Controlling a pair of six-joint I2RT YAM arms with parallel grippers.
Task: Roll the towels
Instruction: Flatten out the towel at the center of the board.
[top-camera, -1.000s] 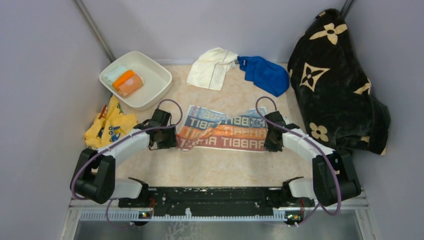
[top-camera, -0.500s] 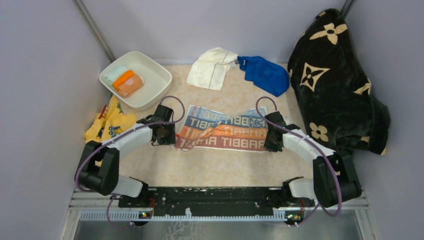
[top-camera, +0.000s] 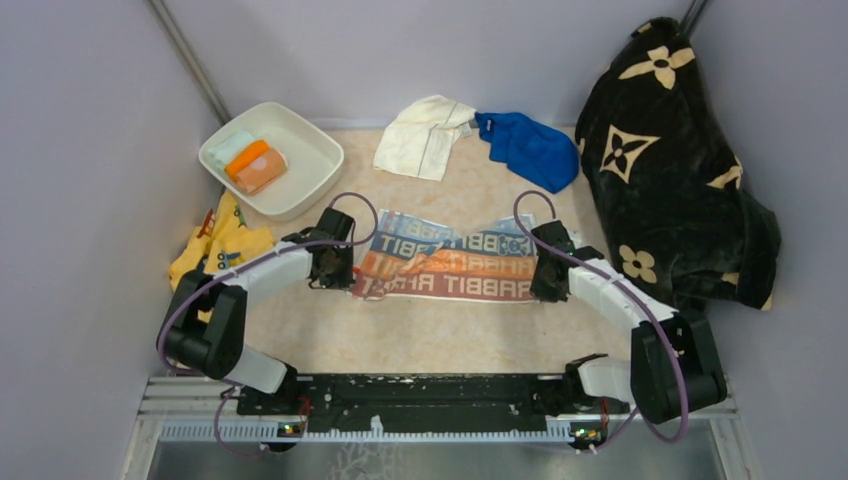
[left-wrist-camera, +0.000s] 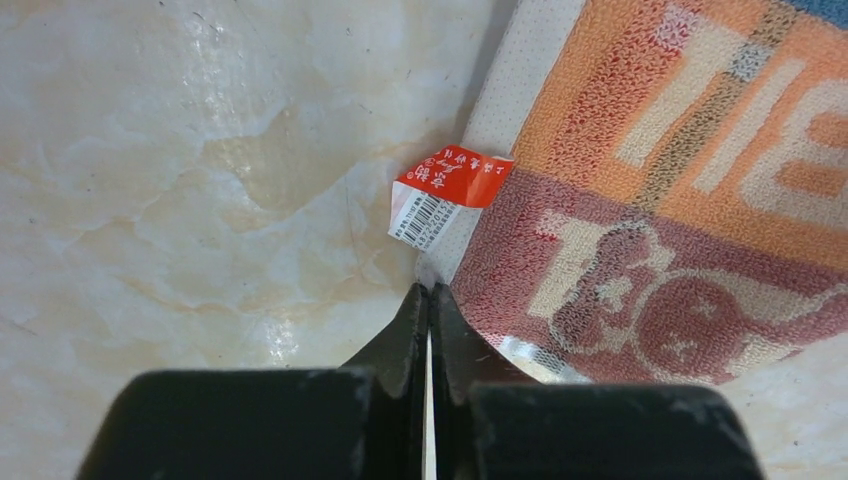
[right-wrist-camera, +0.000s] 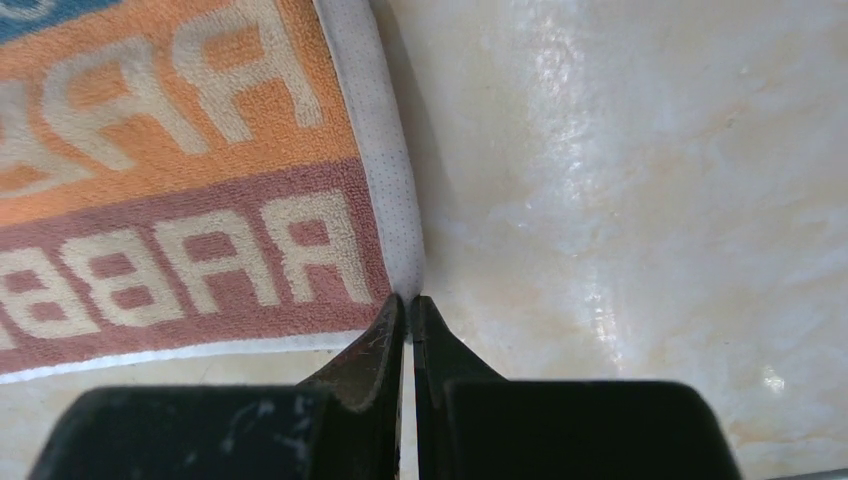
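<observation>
The printed towel (top-camera: 445, 262) with blue, orange and red bands of white lettering lies spread flat mid-table, its top edge a little rumpled. My left gripper (top-camera: 340, 272) is at the towel's near left corner, its jaws shut on the white hem (left-wrist-camera: 445, 255) just below a red tag (left-wrist-camera: 450, 178). At the near right corner my right gripper (top-camera: 546, 280) is shut on the hem (right-wrist-camera: 395, 230). The cream-white towel (top-camera: 422, 135) and the royal blue towel (top-camera: 530, 148) lie crumpled at the back, touching each other.
A large black blanket (top-camera: 665, 170) with cream flowers is heaped at the right wall. A white basin (top-camera: 300, 135) holding orange and pale items stands back left. A yellow printed cloth (top-camera: 220, 250) lies left of my left arm.
My left gripper moved a little right onto the towel's left corner and closed from open to shut on the hem. The right gripper stayed put, shut.
</observation>
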